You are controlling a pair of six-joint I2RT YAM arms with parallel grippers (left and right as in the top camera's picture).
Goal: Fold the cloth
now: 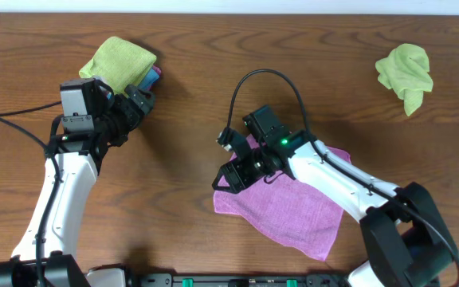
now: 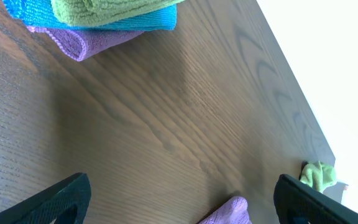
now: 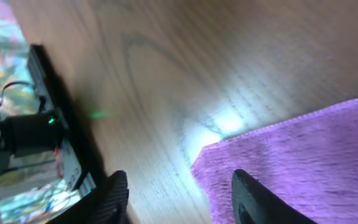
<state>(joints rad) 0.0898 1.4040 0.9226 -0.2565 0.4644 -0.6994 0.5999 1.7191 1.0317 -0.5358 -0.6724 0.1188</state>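
While the purple cloth lies spread flat on the wooden table, right of centre and toward the near edge, the right claw hangs low at its left edge. The right arm reaches in across the far part of the fabric.

From the right wrist, one rounded corner of the cloth reaches into the gap between the two fingers and lies nearer the finger on the picture's right. That corner rests flat on the wood and is not pinched. The fingers stand moderately apart and hold nothing. Their tips are in view near the bottom of the picture, but I cannot tell whether they touch the fabric.

The left claw is well apart from the cloth, at the far left of the table. Its fingers are spread wide and hold nothing. It sits just beside a stack of folded cloths, with green on top, blue beneath and a lilac one at the bottom.

A crumpled green cloth lies alone at the far right.
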